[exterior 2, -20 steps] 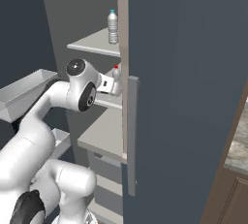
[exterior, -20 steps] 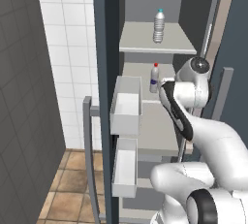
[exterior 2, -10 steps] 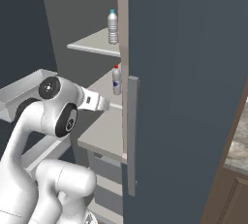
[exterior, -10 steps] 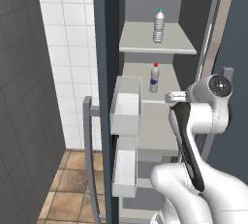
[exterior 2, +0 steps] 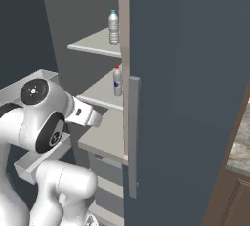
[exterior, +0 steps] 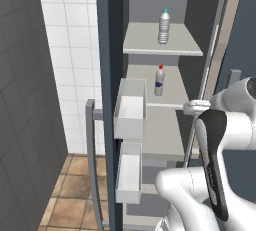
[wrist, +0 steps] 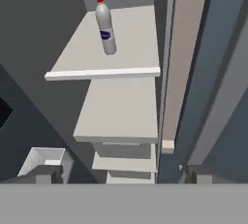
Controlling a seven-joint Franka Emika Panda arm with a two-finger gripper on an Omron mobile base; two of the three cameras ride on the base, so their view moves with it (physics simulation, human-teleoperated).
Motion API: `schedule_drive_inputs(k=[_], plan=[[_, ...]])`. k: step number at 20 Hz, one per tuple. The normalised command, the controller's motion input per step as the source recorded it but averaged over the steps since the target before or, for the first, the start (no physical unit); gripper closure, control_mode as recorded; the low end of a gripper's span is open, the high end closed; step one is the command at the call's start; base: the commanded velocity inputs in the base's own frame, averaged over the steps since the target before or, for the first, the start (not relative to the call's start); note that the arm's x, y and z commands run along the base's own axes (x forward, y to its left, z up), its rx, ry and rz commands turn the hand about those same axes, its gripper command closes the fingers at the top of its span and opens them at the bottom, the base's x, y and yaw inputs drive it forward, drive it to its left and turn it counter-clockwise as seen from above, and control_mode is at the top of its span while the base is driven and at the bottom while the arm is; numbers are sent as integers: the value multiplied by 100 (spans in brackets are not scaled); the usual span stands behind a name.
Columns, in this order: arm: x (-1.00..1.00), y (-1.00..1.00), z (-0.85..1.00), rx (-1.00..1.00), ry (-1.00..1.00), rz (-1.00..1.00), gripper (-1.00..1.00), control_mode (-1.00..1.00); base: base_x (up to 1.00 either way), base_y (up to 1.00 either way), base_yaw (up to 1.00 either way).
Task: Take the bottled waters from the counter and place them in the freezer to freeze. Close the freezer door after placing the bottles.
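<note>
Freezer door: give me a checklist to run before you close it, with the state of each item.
1. Teal-capped bottle upright on the upper shelf: ok.
2. Red-capped bottle upright on the shelf below: ok.
3. Gripper open, holding nothing: ok.
4. Arm clear of the freezer opening: ok, it appears pulled back.
5. Freezer door shut: not ok, it stands open.
6. Bar handle within reach: cannot tell.
</note>
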Motion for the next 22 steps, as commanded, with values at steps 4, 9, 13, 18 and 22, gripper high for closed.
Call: schedule_drive_inputs(k=[4,9,13,18,22], plan=[[-67,0,0,18,0,0,-100,-100,0,0,0],[-20,1,-18,5,8,0,-100,-100,0,0,0],[0,4,-32,-8,22,-2,-100,-100,0,0,0],[0,1,-39,-16,17,-5,-100,-100,0,0,0],[-1,0,-43,-15,12,-2,-100,-100,0,0,0]])
